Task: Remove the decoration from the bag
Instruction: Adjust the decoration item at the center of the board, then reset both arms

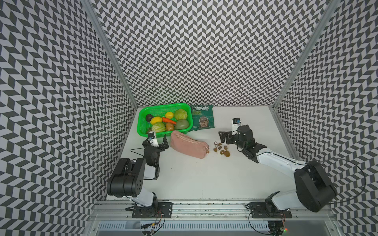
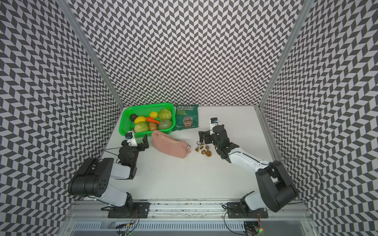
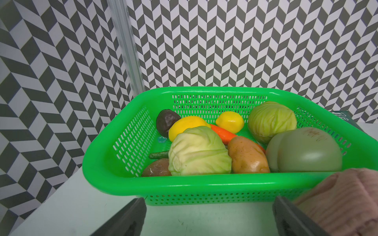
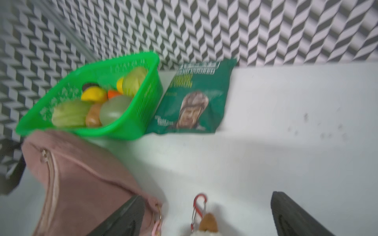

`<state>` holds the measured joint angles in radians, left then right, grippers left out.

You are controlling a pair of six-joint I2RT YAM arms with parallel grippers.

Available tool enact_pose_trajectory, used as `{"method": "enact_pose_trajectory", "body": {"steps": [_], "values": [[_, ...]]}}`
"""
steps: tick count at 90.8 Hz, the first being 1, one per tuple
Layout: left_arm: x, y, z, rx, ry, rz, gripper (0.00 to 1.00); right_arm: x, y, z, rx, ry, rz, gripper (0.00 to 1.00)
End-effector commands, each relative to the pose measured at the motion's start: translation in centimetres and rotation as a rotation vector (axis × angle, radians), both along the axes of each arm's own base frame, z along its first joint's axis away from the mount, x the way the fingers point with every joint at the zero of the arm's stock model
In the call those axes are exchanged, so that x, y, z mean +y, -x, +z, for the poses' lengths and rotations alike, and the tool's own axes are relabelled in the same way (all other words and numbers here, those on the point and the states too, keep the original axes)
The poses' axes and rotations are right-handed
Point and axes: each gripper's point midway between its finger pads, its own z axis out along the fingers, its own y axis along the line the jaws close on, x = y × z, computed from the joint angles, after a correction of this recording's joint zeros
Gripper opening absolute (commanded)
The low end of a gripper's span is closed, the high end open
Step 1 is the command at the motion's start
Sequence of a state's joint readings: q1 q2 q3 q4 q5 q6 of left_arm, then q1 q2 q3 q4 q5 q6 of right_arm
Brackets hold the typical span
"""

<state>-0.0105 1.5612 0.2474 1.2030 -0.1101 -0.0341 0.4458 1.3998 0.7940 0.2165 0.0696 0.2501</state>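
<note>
Bare white table (image 1: 204,179) stretches in front of the pink bag (image 1: 189,147), open to any approach from the near edge. Behind the bag, a green basket (image 1: 163,106) of produce crowds its left end, a crisp packet (image 1: 202,119) lying just beside the basket. The left gripper (image 1: 156,140), jaws spread, flanks the bag's left end; to the bag's right only a narrow strip separates it from the decoration (image 1: 222,150), the right gripper (image 1: 225,138) gaping just beyond.

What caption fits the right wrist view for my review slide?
Open right gripper framing the plush decoration, which lies apart from the pink bag.
</note>
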Motion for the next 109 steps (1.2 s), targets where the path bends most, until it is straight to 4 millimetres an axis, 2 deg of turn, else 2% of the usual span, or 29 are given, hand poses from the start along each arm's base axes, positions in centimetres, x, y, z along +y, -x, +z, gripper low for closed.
{"method": "enact_pose_trajectory", "body": {"steps": [1,7,14,21,30,36,50,53,56,65,75,81,109], "values": [[-0.1,-0.4,1.4,-0.042,-0.012,-0.007,1.0,-6.0,-1.3,3.9,-0.141,0.003,-0.209,1.0],[-0.1,-0.4,1.4,-0.043,-0.012,-0.007,1.0,-10.0,-0.7,5.0,-0.259,0.027,-0.334,1.0],[-0.1,-0.4,1.4,-0.043,-0.012,-0.007,1.0,-14.4,1.7,5.4,-0.418,0.068,-0.5,1.0],[-0.1,-0.4,1.4,-0.043,-0.012,-0.006,1.0,-17.3,3.0,3.9,-0.447,0.117,-0.587,1.0],[-0.1,-0.3,1.4,-0.045,-0.012,-0.006,1.0,-19.4,2.4,1.2,-0.347,0.219,-0.668,1.0],[-0.1,-0.3,1.4,-0.044,-0.012,-0.006,1.0,-19.8,2.4,0.3,-0.357,0.229,-0.675,1.0],[-0.1,-0.3,1.5,-0.046,-0.013,-0.007,1.0,-19.0,3.3,-1.9,-0.427,0.199,-0.603,1.0],[-0.1,-0.3,1.5,-0.048,-0.013,-0.007,1.0,-19.2,4.7,-2.0,-0.481,0.183,-0.597,1.0],[-0.1,-0.3,1.5,-0.047,-0.013,-0.006,1.0,-19.0,5.1,-2.3,-0.497,0.186,-0.566,0.99],[-0.1,-0.3,1.5,-0.049,-0.013,-0.006,1.0,-18.4,3.9,-3.3,-0.454,0.205,-0.526,1.0],[-0.1,-0.3,1.5,-0.047,-0.013,-0.006,1.0,-19.8,2.0,-4.1,-0.359,0.164,-0.54,1.0],[-0.2,-0.3,1.4,-0.045,-0.014,-0.007,1.0,-19.9,2.2,-3.6,-0.39,0.149,-0.546,1.0],[-0.1,-0.6,1.3,-0.035,-0.013,-0.007,1.0,-19.8,2.1,-3.7,-0.376,0.157,-0.54,1.0]]}}
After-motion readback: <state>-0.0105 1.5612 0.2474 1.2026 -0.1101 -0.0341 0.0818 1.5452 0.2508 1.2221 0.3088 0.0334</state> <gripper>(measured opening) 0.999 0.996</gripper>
